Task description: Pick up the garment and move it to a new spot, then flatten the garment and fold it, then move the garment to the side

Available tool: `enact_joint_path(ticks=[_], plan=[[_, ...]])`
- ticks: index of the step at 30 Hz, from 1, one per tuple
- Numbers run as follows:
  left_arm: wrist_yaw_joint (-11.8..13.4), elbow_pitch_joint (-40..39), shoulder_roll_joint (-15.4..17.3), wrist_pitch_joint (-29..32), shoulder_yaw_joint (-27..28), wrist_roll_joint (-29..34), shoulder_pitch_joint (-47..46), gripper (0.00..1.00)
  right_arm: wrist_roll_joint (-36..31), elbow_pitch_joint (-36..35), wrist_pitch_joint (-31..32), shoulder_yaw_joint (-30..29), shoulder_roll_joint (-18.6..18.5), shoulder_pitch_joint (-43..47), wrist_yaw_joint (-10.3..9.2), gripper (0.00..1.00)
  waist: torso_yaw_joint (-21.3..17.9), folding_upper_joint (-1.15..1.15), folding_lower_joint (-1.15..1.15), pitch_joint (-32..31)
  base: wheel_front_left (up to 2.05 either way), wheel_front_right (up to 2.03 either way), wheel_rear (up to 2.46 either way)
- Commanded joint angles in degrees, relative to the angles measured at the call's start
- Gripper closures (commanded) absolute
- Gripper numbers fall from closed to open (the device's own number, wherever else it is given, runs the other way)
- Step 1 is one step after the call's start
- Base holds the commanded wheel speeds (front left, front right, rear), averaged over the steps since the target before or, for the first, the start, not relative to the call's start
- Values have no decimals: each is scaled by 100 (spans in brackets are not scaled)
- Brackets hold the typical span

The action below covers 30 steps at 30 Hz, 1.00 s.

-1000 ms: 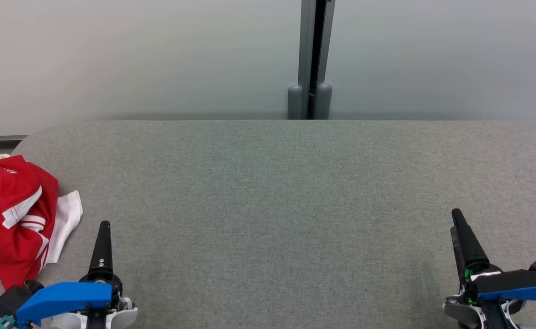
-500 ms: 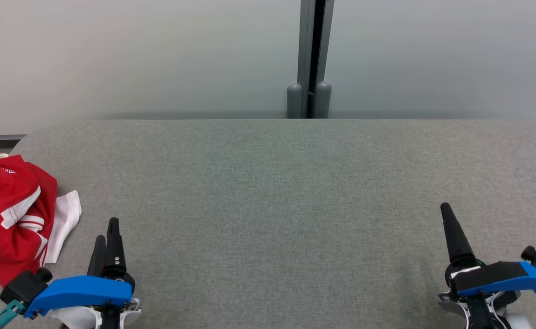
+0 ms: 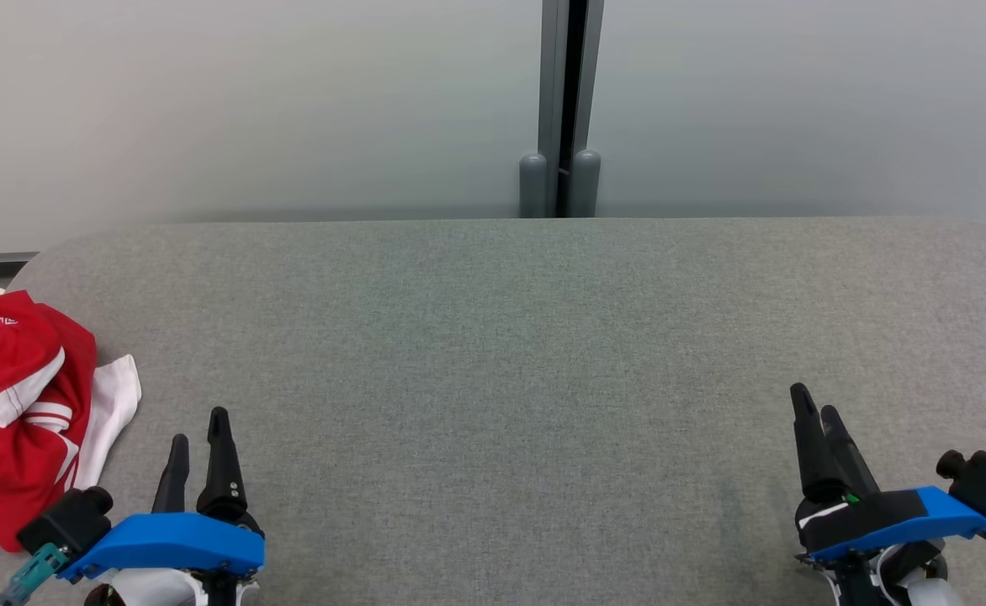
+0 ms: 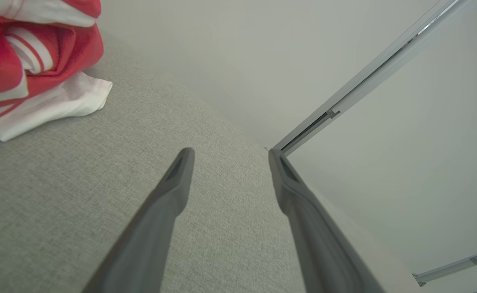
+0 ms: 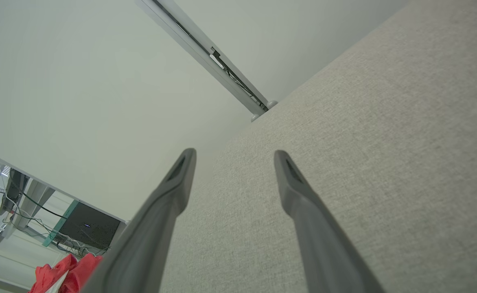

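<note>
left gripper (image 3: 198, 425) low at the left, jaws parted, tips aimed forward and leaning slightly right. right gripper (image 3: 813, 400) low at the right, jaws parted too, tips leaning left. both hovering, gripping nothing. same open gap in the wrist views (image 4: 230, 151) (image 5: 234, 151).

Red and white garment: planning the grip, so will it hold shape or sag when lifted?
The red and white garment lies crumpled in soft folds, so it will probably sag from a single pinch. The fabric looks thin, likely light. On the textured grey table it may bunch rather than slide.
</note>
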Motion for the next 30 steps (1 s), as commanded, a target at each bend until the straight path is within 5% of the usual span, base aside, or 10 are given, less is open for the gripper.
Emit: enact_joint_path(ticks=[1, 30], plan=[[59, -46, 44, -54, -27, 221, -71, 0, -213, -46, -57, 19, 2, -14, 9, 0, 0, 0, 0, 0, 0, 0, 0], [434, 272, 183, -490, -479, 2140, -8, 0, -2649, 335, -492, -128, 52, -125, 12, 0, -76, 0, 0, -14, 0, 0, 0]])
